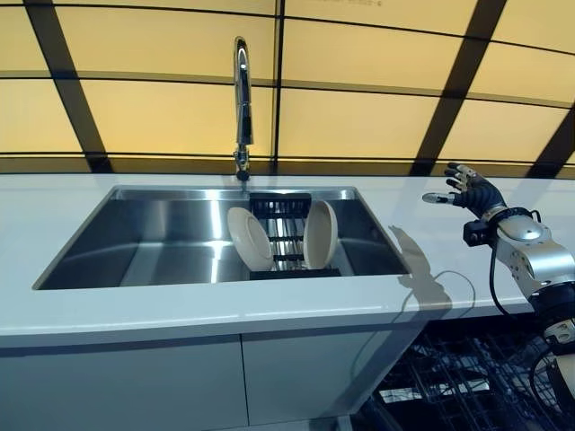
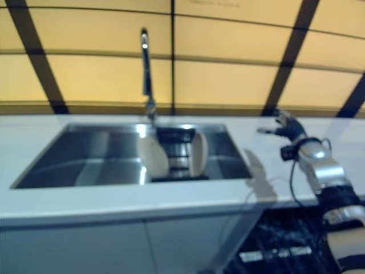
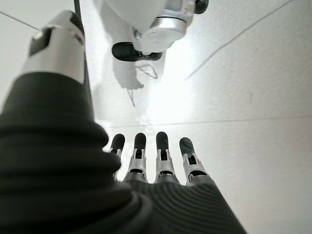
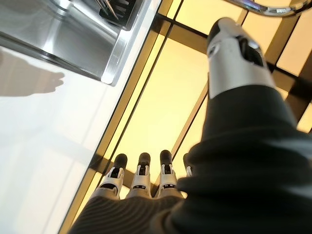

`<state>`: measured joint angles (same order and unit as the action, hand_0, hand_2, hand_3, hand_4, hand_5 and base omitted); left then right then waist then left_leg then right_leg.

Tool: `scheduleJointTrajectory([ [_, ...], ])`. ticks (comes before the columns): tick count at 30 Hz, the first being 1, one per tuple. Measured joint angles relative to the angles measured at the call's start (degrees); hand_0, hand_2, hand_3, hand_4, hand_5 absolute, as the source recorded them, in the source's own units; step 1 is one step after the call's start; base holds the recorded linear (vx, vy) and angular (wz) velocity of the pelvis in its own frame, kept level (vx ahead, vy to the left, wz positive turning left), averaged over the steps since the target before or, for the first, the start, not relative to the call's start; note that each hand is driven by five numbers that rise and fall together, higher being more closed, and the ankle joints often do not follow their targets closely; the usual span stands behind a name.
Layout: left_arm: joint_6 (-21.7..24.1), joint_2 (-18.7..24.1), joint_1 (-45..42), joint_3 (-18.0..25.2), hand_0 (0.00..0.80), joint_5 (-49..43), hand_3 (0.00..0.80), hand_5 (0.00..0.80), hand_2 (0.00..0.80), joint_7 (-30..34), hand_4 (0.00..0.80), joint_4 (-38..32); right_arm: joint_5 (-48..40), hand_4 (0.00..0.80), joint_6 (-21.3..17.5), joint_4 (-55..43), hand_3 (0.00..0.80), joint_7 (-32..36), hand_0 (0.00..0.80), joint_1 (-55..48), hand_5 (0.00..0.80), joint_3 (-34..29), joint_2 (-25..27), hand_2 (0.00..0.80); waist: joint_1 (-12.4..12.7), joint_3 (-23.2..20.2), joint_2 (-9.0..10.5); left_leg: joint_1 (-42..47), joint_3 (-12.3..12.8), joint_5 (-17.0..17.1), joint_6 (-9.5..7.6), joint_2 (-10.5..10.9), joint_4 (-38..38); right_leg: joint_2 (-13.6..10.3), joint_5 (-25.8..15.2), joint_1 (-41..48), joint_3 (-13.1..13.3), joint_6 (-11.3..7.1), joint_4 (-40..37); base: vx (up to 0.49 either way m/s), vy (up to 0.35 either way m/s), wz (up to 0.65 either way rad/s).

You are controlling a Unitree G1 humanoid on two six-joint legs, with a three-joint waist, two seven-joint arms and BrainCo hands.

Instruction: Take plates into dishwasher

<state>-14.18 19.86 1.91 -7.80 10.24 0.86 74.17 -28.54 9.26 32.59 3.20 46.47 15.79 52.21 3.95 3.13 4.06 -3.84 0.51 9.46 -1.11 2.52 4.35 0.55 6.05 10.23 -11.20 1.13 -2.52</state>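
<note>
Two plates [image 1: 280, 237] stood on edge in the rack [image 1: 282, 208] inside the sink [image 1: 162, 242], faces turned sideways, well apart to the left of the right robot hand [image 1: 467, 190], which hovered empty over the desk [image 1: 395, 193], fingers spread, the nearer hand.

Two round cream plates stand on edge in a black dish rack [image 1: 280, 208] inside the steel sink [image 1: 162, 242]. The left plate [image 1: 249, 239] leans, its face turned toward the front left of the basin. The right plate [image 1: 320, 234] stands closer to upright, showing its face toward the left one. They sit apart, with the rack's bars between them. Below the counter at the right, the dishwasher rack [image 1: 449, 377] stands open
</note>
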Motion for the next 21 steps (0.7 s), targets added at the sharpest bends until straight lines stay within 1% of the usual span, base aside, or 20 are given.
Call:
scheduleJointTrajectory([
  [2,-0.05,-0.03,0.47,-0.07,0.000,-0.09,0.000,0.000,0.000,0.17,0.000,-0.26,0.94,0.000,-0.09,0.04,0.000,-0.03,0.000,1.49,0.000,0.69,0.16,0.000,0.18,0.41,0.38,-0.39,-0.35,-0.05,0.08,0.07,-0.31,-0.07,0.21,-0.02,0.15,0.18,0.10,-0.063,0.125,0.27],
  [3,-0.10,-0.06,0.86,-0.76,0.000,-0.15,0.000,0.000,0.000,0.42,0.000,-1.07,1.08,0.000,-0.42,0.03,0.000,-0.31,0.000,2.06,0.000,0.61,0.19,0.000,0.06,0.67,0.59,-0.85,-0.39,-0.26,0.21,0.13,-0.38,-0.17,0.35,-0.10,0.17,0.16,0.19,-0.054,0.122,0.30],
  [4,-0.08,-0.15,1.49,-2.49,0.000,-0.48,0.000,0.000,0.000,0.62,0.000,-1.67,1.07,0.000,-1.20,-0.19,0.000,-1.22,0.000,2.08,0.000,0.59,0.14,0.000,0.07,1.25,0.79,-0.80,1.18,-0.61,-0.07,-0.21,-0.11,-0.22,0.70,0.00,-0.13,0.18,0.46,-0.042,0.109,0.35],
  [5,-0.05,-0.41,2.19,-3.53,0.000,-0.51,0.000,0.000,0.000,0.74,0.000,-2.26,1.07,0.000,-1.59,-0.65,0.000,-1.91,0.000,1.88,0.000,0.58,0.07,0.000,-0.01,2.02,0.97,-0.85,3.47,-0.64,-0.11,-0.68,-0.33,-0.40,1.10,-0.03,-0.38,0.02,1.13,-0.022,0.084,0.21],
  [6,-0.04,-0.56,2.34,-3.62,0.000,-0.51,0.000,0.000,0.000,0.81,0.000,-2.66,1.08,0.000,-1.67,-0.90,0.000,-2.25,0.000,1.74,0.000,0.58,0.02,0.000,-0.01,2.26,1.12,-0.83,3.97,-0.66,-0.13,-0.68,-0.38,-0.51,1.29,-0.04,-0.36,-0.10,1.32,-0.011,0.060,0.10],
  [7,0.01,-0.64,2.53,-4.47,0.000,-0.51,0.000,0.000,0.000,0.81,0.000,-3.34,1.67,0.000,-1.83,-1.04,0.000,-2.66,0.000,1.62,0.000,0.53,-0.30,0.000,0.06,2.51,1.40,-0.78,4.04,-0.65,-0.41,-0.43,-0.37,-0.76,1.44,-0.09,-0.33,-0.32,1.43,-0.006,0.064,0.03],
  [9,0.17,-0.62,3.36,-4.70,0.000,-0.67,0.000,0.000,0.000,0.87,0.000,-3.88,4.29,0.000,-2.39,-1.09,0.000,-3.23,0.000,1.57,0.000,0.51,-0.49,0.000,0.01,3.13,1.76,-0.57,3.97,-0.62,-0.98,-0.24,-0.02,-0.99,1.76,-0.57,-0.33,-0.89,2.85,0.024,0.059,0.02],
  [10,0.54,-0.68,3.97,-5.61,0.000,-0.85,0.000,0.000,0.000,1.20,0.000,-3.85,6.61,0.000,-3.10,-1.14,0.000,-3.92,0.000,1.57,0.000,0.57,-0.49,0.000,-0.12,4.42,0.72,0.46,3.65,-0.66,-1.03,-1.12,0.83,-0.61,2.16,-2.00,-0.23,-1.55,7.58,0.069,0.025,0.09],
  [11,0.81,-0.68,4.04,-5.86,0.000,-1.10,0.000,0.000,0.000,1.44,0.000,-3.83,7.51,0.000,-3.34,-1.19,0.000,-4.09,0.000,1.54,0.000,0.60,-0.48,0.000,-0.17,5.12,0.02,1.16,3.43,-0.66,-1.04,-1.70,0.82,-0.35,2.25,-2.83,-0.20,-1.70,10.83,0.120,-0.019,0.18],
  [12,1.10,-0.51,4.10,-6.63,0.000,-1.79,0.000,0.000,0.000,1.65,0.000,-3.87,8.88,0.000,-3.78,-1.32,0.000,-4.53,0.000,1.13,0.000,0.60,-0.30,0.000,-0.75,5.71,-0.81,2.00,2.82,-0.74,-1.20,-2.50,0.82,-0.24,2.68,-4.79,0.02,-2.36,16.64,0.120,-0.050,0.23],
  [13,1.14,-0.16,4.11,-6.93,0.000,-2.28,0.000,0.000,0.000,1.77,0.000,-4.02,10.68,0.000,-4.46,-2.36,0.000,-4.77,0.000,0.63,0.000,0.67,0.86,0.000,-1.48,6.05,-1.39,2.31,1.64,-0.82,-1.33,-2.91,0.82,-0.58,4.86,-7.99,0.34,-3.77,21.88,0.096,-0.061,0.30],
  [14,1.12,0.17,4.03,-6.89,0.000,-2.29,0.000,0.000,0.000,1.81,0.000,-4.07,12.13,0.000,-5.11,-3.16,0.000,-5.02,0.000,0.62,0.000,0.62,1.62,0.000,-1.77,6.02,-1.41,2.00,1.25,-0.81,-1.34,-2.79,0.73,-1.01,5.06,-8.17,0.61,-4.34,20.15,0.036,-0.071,0.18],
  [15,1.08,0.69,4.43,-6.82,0.000,-2.31,0.000,0.000,0.000,1.80,0.000,-4.12,14.85,0.000,-6.87,-3.87,0.000,-5.69,0.000,0.96,0.000,0.62,3.09,0.000,-1.48,6.14,-1.17,1.75,0.97,-0.61,-1.68,-2.49,0.52,-2.42,4.90,-9.74,1.67,-4.69,16.79,0.020,-0.066,0.19],
  [16,0.94,1.30,4.67,-6.86,0.000,-2.30,0.000,0.000,0.000,1.82,0.000,-4.49,17.27,0.000,-8.00,-3.94,0.000,-6.47,0.000,1.58,0.000,0.62,3.62,0.000,-1.68,6.06,-0.87,1.13,0.33,-0.47,-1.71,-2.27,0.43,-3.37,4.11,-10.21,1.92,-5.56,12.43,0.011,-0.071,0.27],
  [17,0.77,1.63,5.11,-6.85,0.000,-2.25,0.000,0.000,0.000,1.64,0.000,-5.27,19.15,0.000,-8.23,-4.65,0.000,-7.28,0.000,1.59,0.000,0.64,4.59,0.000,-1.70,5.98,-0.60,0.65,-0.65,-0.41,-1.60,-1.95,0.58,-4.14,2.78,-10.18,2.95,-6.50,7.71,0.006,-0.037,0.41],
  [18,0.74,1.63,5.28,-6.83,0.000,-2.21,0.000,0.000,0.000,1.55,0.000,-5.56,20.33,0.000,-8.57,-4.82,0.000,-7.73,0.000,1.63,0.000,0.64,4.80,0.000,-1.63,5.92,-0.54,0.52,-0.78,-0.44,-1.50,-1.95,0.60,-4.28,1.23,-9.83,2.88,-6.85,6.49,0.004,-0.050,0.51],
  [19,0.68,1.56,5.49,-6.82,0.000,-2.20,0.000,0.000,0.000,1.45,0.000,-5.80,22.73,0.000,-9.22,-4.86,0.000,-8.28,0.000,1.76,0.000,0.65,4.85,0.000,-1.62,5.71,-0.25,0.41,-0.64,-0.75,-0.94,-2.00,0.77,-4.19,-1.19,-8.73,2.63,-6.54,4.33,0.013,-0.046,0.49],
  [20,0.53,1.27,5.47,-6.85,0.000,-2.25,0.000,0.000,0.000,1.51,0.000,-5.87,25.73,0.000,-9.85,-4.65,0.000,-8.96,0.000,1.85,0.000,1.09,4.99,0.000,-1.59,5.43,0.17,0.14,-0.43,-1.35,-0.09,-2.13,0.78,-4.00,-2.43,-8.06,2.13,-5.46,2.86,0.027,-0.064,0.53],
  [21,0.35,0.85,5.41,-6.90,0.000,-2.70,0.000,0.000,0.000,1.76,0.000,-5.83,29.73,0.000,-10.82,-4.13,0.000,-10.22,0.000,2.43,0.000,3.97,6.27,0.000,-1.64,5.26,1.02,0.14,1.02,-1.85,0.59,-2.08,-0.26,-4.69,-4.29,-7.25,0.79,-4.22,0.89,0.026,-0.032,0.30],
])
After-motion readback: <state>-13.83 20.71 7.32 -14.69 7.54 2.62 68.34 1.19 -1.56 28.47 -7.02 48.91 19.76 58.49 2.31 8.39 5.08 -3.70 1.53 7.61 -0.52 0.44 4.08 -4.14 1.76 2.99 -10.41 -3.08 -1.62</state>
